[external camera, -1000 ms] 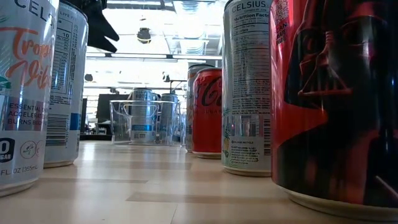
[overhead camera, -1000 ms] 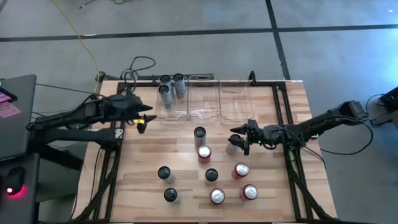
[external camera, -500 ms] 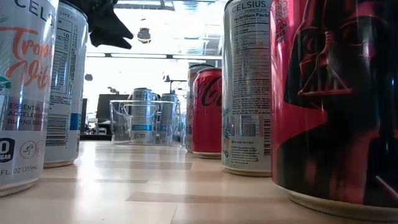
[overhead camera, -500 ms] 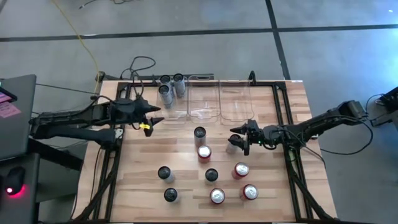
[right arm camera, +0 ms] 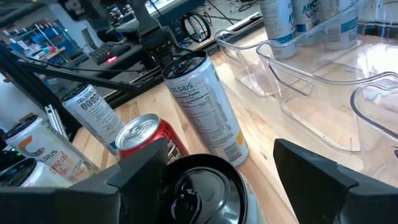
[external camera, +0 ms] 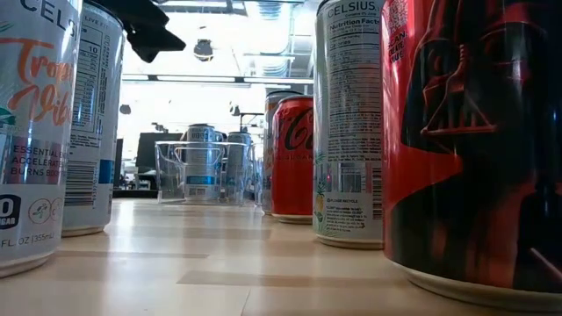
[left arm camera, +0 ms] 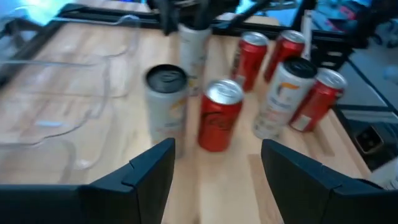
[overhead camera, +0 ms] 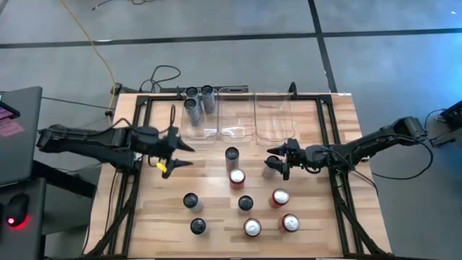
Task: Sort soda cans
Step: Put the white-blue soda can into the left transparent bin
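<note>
Silver can (overhead camera: 271, 167) sits between the right gripper (overhead camera: 278, 163)'s spread jaws from above, near the red can (overhead camera: 237, 177), while the left wrist shows the open, empty left gripper (left arm camera: 211, 163) facing a tight cluster, so any swing could topple neighbours

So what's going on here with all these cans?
Two robot arms are sorting soda cans on a wooden table. Three silver cans already stand in the leftmost clear bin; the two bins beside it look empty. The right gripper is around a dark-topped silver can, which stands between its fingers on the table. The left gripper is open, holds nothing and points at the loose cans mid-table.
</note>
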`<state>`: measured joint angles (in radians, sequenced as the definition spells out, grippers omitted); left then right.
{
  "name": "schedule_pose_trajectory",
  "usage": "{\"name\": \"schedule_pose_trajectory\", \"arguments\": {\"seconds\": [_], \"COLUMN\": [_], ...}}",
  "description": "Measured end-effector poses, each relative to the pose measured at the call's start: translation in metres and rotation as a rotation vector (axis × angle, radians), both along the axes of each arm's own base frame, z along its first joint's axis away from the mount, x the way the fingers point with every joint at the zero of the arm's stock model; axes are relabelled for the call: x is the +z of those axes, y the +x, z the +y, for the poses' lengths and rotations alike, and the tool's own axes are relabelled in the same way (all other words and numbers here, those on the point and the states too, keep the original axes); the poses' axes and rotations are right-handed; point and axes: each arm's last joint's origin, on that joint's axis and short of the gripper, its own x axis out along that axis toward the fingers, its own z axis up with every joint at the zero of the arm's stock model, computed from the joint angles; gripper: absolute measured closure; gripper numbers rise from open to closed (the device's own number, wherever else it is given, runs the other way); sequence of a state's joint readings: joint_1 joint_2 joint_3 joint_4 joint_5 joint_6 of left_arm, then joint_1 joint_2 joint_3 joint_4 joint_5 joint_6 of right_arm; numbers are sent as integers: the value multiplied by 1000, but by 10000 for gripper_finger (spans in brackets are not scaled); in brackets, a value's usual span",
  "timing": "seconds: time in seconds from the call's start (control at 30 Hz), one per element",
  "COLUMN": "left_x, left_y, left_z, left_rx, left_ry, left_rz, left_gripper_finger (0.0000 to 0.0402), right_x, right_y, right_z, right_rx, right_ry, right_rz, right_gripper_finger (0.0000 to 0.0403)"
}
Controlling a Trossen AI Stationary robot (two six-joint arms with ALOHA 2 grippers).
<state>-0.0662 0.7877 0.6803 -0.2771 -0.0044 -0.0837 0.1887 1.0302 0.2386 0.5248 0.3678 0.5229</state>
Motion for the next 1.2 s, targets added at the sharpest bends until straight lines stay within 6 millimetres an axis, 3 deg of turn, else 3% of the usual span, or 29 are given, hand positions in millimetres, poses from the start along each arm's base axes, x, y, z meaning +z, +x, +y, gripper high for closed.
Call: {"name": "schedule_pose_trajectory", "arguments": {"seconds": [0.23, 0.77, 1.2], "left_x": [-24, -39, -60], "left_y": [-1, -13, 6], "left_z": [-23, -62, -73], "left_rx": [-133, -446, -427], "left_ry": [49, 53, 84], "left_rz": [-21, -40, 63], "left_gripper_finger": [169, 164, 81], "right_x": [0, 1, 1], "right_y": [0, 1, 1], "right_z": [1, -3, -3], "right_rx": [5, -16, -16], "right_ry": [0, 9, 10], "right_rz": [0, -8, -9], "right_gripper_finger": [90, 90, 90]}}
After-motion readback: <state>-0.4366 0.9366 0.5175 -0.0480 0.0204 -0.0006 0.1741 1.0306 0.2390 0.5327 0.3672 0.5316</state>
